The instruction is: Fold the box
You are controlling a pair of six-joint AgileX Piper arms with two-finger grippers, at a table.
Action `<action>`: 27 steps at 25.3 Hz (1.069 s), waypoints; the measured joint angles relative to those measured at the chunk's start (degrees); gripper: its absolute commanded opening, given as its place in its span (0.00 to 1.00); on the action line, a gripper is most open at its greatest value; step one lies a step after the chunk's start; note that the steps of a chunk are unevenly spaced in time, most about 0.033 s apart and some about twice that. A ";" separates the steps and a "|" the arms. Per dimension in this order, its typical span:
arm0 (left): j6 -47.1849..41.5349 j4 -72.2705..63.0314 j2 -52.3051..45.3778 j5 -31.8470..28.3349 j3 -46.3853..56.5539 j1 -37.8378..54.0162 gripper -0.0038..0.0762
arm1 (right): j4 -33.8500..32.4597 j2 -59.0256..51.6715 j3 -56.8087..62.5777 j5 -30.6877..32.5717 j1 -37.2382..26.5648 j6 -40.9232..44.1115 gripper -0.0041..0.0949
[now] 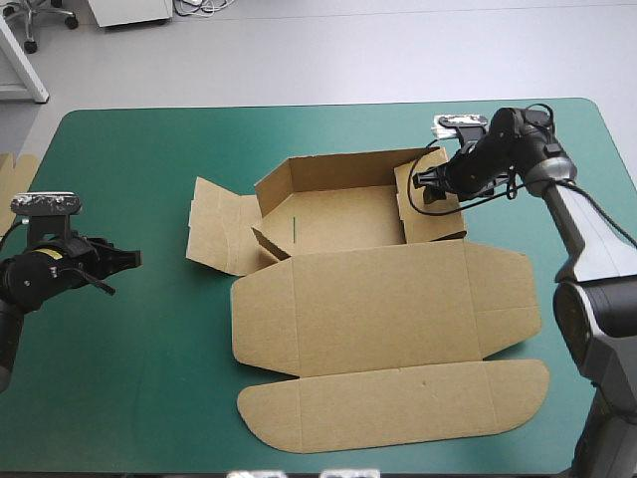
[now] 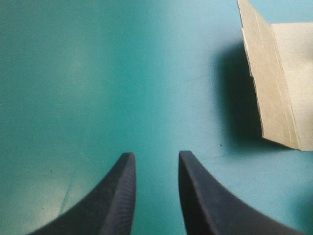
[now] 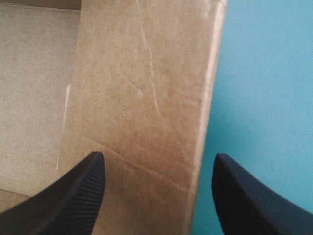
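Brown box [image 1: 378,289] — side wall under right end effector [image 3: 159,155].

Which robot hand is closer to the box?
Right. The right gripper is over the right side of the box; the left gripper is over the teal-green cover, apart from the box.

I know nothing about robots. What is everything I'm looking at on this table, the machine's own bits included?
box: one, brown, mid-table; walls raised on the far part, lid flat toward the near edge.
spare board: one edge showing, brown, at the table's left edge.
table: one, teal-green cover, under everything.
left end effector: one, black fingers, open, over bare cover left of the box.
right end effector: one, black fingers, open, astride the box's right wall.
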 measured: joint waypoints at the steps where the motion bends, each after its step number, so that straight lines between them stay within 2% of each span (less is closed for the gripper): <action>1: 0.00 0.00 0.00 0.00 0.00 0.00 0.32 | -0.07 1.22 -1.65 1.51 0.00 0.33 0.57; 6: 0.04 -0.04 0.00 0.05 0.00 0.00 0.32 | -1.83 6.48 -7.99 6.34 0.00 2.50 0.44; 12: 0.11 -0.04 0.00 0.05 0.00 0.00 0.32 | -3.01 7.24 -8.70 7.15 0.00 3.15 0.03; 21: 0.24 -0.04 0.00 0.05 0.00 0.00 0.30 | -4.57 7.24 -8.83 6.70 1.02 2.95 0.04; 25: 0.24 -0.04 0.00 0.05 0.00 0.00 0.28 | -3.32 5.28 -9.58 5.51 1.02 2.26 0.04; 27: 0.24 -0.04 0.00 0.05 0.00 0.00 0.28 | -0.54 2.69 -10.16 5.45 -0.18 1.12 0.04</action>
